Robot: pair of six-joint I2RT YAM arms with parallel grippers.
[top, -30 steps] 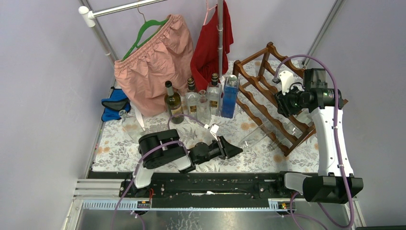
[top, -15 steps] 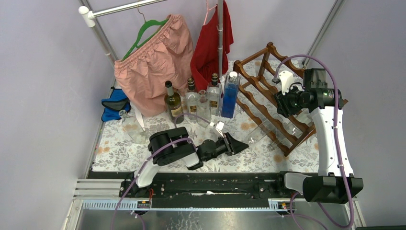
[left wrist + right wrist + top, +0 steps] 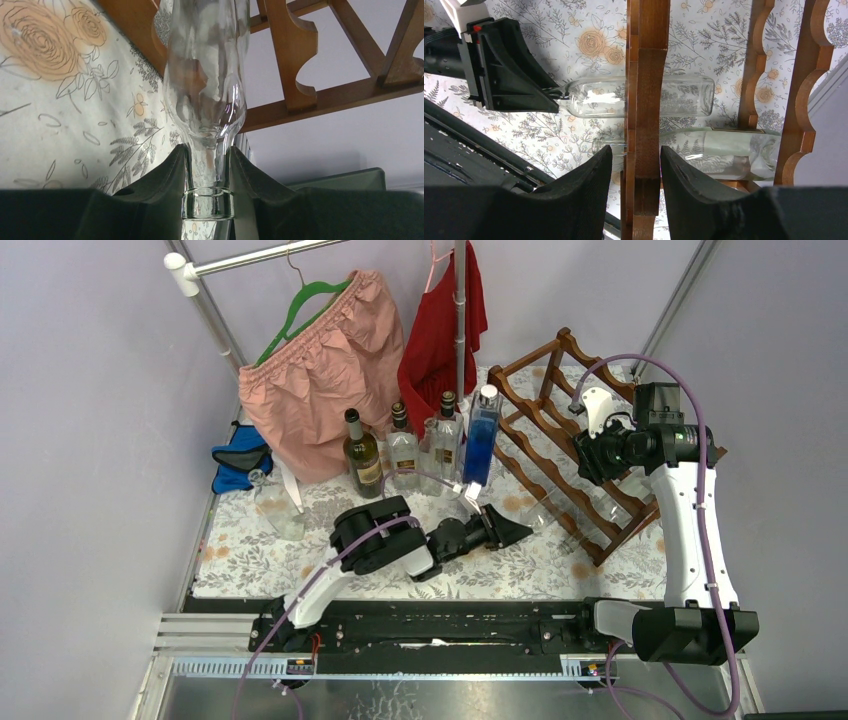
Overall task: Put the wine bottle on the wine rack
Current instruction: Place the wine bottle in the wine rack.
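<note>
A clear glass wine bottle lies on its side just above the floral cloth, base toward the wine rack. My left gripper is shut on its neck; in the left wrist view the fingers clamp just above the lip of the wine bottle. From the right wrist the wine bottle passes behind a scalloped rail of the wine rack. My right gripper stands astride that rail, with a narrow gap on its left side. A second clear bottle lies in the rack.
Several bottles stand at the back centre, among them a dark one and a blue one. Pink shorts and a red garment hang from a rail behind. A blue object and a clear glass sit at the left.
My left arm has reached right and farther from its base, carrying the wine bottle up to the rack's lower front. The right arm has stayed in place.
</note>
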